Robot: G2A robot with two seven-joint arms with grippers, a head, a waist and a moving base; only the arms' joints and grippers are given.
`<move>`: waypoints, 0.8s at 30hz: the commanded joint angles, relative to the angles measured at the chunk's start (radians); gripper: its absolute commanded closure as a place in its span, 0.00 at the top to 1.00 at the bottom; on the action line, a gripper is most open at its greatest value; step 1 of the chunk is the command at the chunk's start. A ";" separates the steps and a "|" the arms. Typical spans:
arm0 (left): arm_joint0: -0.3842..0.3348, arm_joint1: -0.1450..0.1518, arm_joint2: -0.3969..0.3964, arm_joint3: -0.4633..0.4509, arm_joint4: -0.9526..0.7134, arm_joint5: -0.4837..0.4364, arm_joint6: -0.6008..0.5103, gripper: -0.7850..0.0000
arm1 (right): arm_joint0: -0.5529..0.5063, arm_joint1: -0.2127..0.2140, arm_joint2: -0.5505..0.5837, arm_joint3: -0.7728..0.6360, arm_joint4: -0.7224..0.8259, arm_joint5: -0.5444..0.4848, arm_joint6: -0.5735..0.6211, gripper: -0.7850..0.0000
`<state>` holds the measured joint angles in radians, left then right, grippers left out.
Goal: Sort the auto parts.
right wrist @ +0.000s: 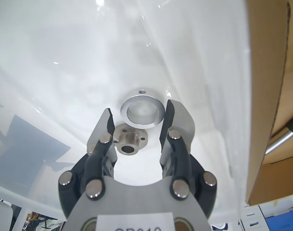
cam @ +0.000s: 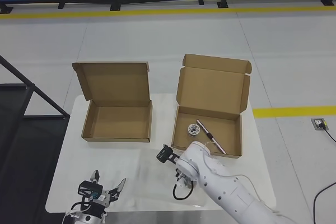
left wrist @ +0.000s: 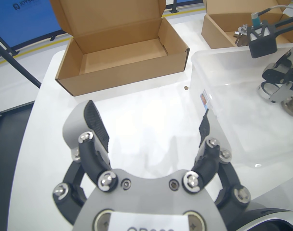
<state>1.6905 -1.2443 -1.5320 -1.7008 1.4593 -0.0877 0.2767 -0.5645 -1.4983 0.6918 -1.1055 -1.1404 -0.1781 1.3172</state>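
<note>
Right gripper (right wrist: 139, 108) is down in the clear plastic bin (left wrist: 199, 78) on the near side of the white table (cam: 129, 179), right of centre. Its jaws are apart either side of a smooth silver ring (right wrist: 123, 112), with a little flanged metal hub (right wrist: 129, 143) just beside it. Left gripper (left wrist: 148, 109) hangs over the near-left corner, ribbed black pads (left wrist: 96, 121) spread wide. There are two open cardboard boxes farther back, the left box (cam: 116, 120) and the right box (cam: 213, 89), which holds a shiny rod (cam: 211, 136) and a small round metal part (cam: 193, 130).

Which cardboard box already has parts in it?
The box nearest the right gripper: it holds a rod and a small metal hub. The other box is bare inside.
</note>
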 commanded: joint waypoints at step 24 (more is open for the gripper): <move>0.000 0.000 0.000 0.000 0.000 0.000 0.000 1.00 | 0.033 -0.028 -0.008 0.089 0.029 -0.062 -0.003 0.60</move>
<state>1.6905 -1.2443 -1.5320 -1.7008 1.4593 -0.0877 0.2767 -0.5320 -1.5256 0.6855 -1.0175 -1.1096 -0.2382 1.3171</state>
